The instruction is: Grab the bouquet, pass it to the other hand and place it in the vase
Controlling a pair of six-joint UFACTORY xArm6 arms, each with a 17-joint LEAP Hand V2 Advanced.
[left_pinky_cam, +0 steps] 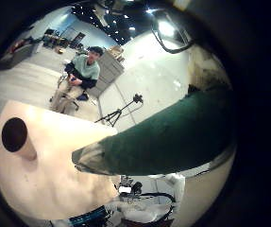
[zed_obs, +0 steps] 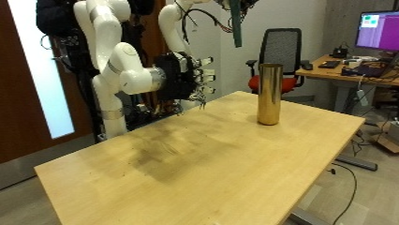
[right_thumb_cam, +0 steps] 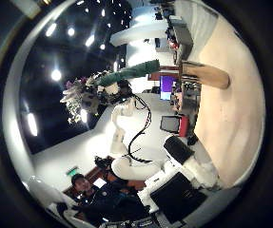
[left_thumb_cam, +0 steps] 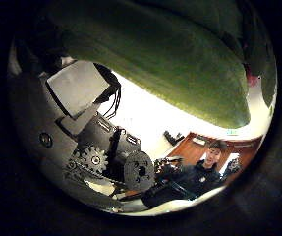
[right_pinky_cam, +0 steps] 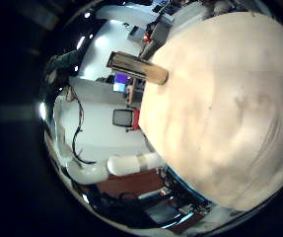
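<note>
The left hand [left_thumb_cam: 99, 149] was clasped round the green-wrapped bouquet [zed_obs: 237, 30], holding it high with the stem hanging down. The right hand [zed_obs: 187, 75] hung loosely spread and empty by the worktop's [zed_obs: 212, 159] edge on the robot's side, so the handover looked done. Next the stem had to be lined up over the gold vase [zed_obs: 268, 94], upright on the worktop below the left hand; nothing stood between them, and an office chair [zed_obs: 286, 49] sat behind the vase.
</note>
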